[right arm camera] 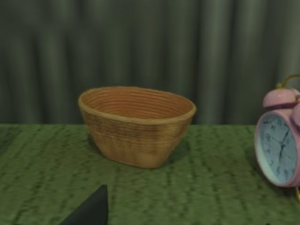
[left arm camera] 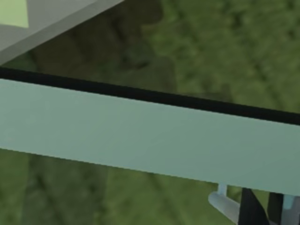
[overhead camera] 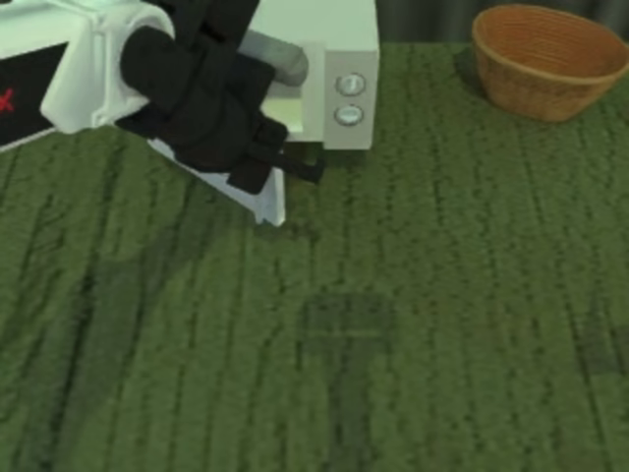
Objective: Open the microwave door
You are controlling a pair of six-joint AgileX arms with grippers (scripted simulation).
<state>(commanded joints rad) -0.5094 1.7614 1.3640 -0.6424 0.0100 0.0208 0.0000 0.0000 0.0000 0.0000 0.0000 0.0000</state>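
Observation:
The white microwave (overhead camera: 334, 39) stands at the table's back, its two silver knobs (overhead camera: 350, 86) on the right-hand panel. The microwave door (overhead camera: 265, 202) is swung out towards the front, away from the oven's front opening. My left gripper (overhead camera: 300, 162) sits at the door's free end. In the left wrist view the door (left arm camera: 140, 131) is a pale band seen edge-on, and my black fingers (left arm camera: 251, 211) are shut on its slim handle bar (left arm camera: 225, 206). My right gripper is out of the top view; the right wrist view shows one fingertip (right arm camera: 96, 211), set off to the side.
A woven basket (overhead camera: 545, 59) stands at the back right, also seen in the right wrist view as the basket (right arm camera: 136, 124). A pink alarm clock (right arm camera: 281, 145) stands beside it. Green cloth covers the table (overhead camera: 413, 344).

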